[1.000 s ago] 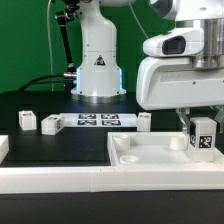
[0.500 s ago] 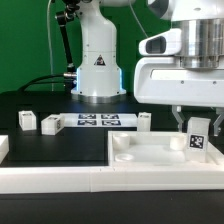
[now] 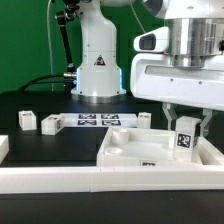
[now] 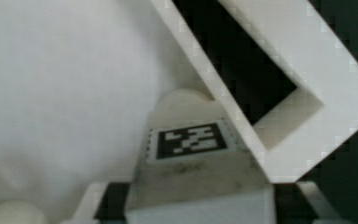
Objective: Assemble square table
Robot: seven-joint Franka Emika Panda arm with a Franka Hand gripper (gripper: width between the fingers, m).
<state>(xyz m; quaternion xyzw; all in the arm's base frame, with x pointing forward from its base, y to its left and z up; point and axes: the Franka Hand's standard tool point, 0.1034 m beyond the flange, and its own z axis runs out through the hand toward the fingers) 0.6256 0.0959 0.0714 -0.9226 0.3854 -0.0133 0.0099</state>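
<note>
Square table parts lie around the tool: the slab sits directly under the gripper, turned at an angle to the long white border rail that runs along the near side of the black table. The gripper points straight down and is holding one leg upright, a finger on each side of it and its black-and-white tag facing the exterior camera. In the wrist view the leg reaches out from between the two fingers, and its far end lies over the white face of the slab, close to a corner of the raised rim. Whether the leg touches the slab I cannot tell. Three loose legs stand apart from the gripper: one just behind the slab, two more well off toward the exterior view's left. Between those lies the marker board, flat on the table, in front of the arm's white base.
</note>
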